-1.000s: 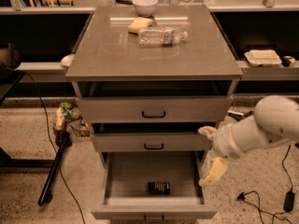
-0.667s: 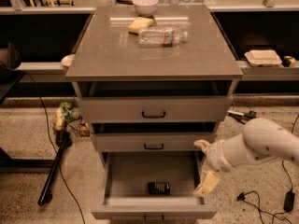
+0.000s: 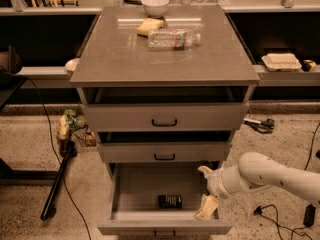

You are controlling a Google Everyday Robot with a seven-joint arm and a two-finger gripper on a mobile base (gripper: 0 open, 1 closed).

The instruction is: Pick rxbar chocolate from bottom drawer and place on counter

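The bottom drawer (image 3: pixel 142 186) stands pulled out from the cabinet, its grey tray open to the camera. The rxbar chocolate (image 3: pixel 170 201) lies flat on the tray floor, close to the low front panel and roughly midway across the drawer's width. It is a small dark bar with faint pale print.

The hand (image 3: pixel 206 189) hangs at the drawer's right side as the camera sees it, at the end of a pale rounded arm (image 3: pixel 270 173) that reaches in from the lower right. Its two fingers are spread wide apart. One fingertip (image 3: pixel 204 170) points toward the back of the drawer, and the other (image 3: pixel 207 207) sits low by the front right corner of the tray. Nothing is between them, and the hand has hold of nothing.

The bar lies to the camera's left of the hand, near the lower finger but clearly apart from it, with bare tray floor between the two. The bar touches neither finger.

Above the open drawer are two taller-fronted drawers, the middle drawer (image 3: pixel 164 153) and the top drawer (image 3: pixel 165 116), each standing slightly out and bearing a black handle. The broad grey-brown surface (image 3: pixel 125 59) caps the cabinet. Toward its far edge it carries a clear plastic bottle (image 3: pixel 172 38) lying on its side, a yellow block (image 3: pixel 150 26) just behind it, and a white bowl (image 3: pixel 155 5) at the back.
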